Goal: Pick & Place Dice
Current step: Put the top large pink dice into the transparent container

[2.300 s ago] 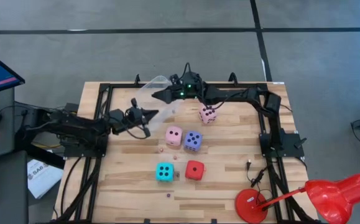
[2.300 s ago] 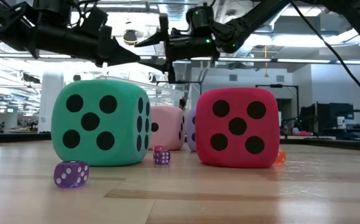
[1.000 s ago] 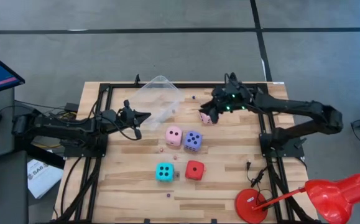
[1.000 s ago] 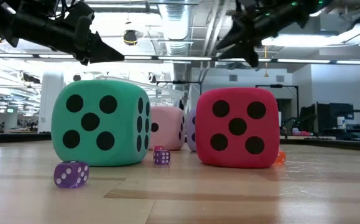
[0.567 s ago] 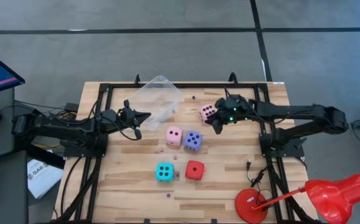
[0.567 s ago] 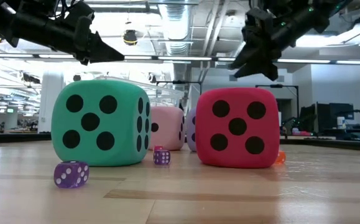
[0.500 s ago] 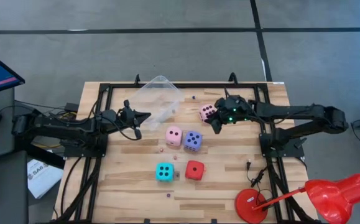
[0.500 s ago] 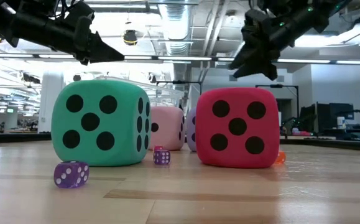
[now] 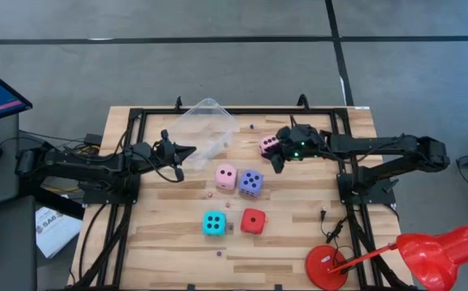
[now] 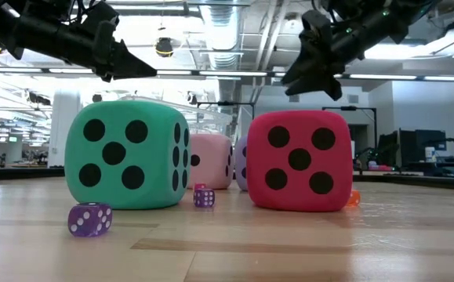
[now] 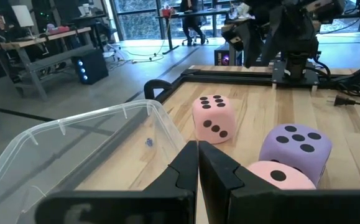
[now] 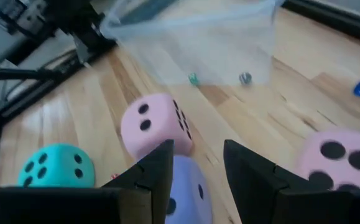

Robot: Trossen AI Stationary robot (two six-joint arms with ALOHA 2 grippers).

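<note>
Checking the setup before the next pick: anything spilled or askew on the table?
Yes. The clear plastic tub sits skewed to the table edges and looks tipped, though I can't be sure. Several tiny dice lie loose on the wood: a purple one in front of the cyan die, a smaller one behind it. The five big dice sit flat.
</note>
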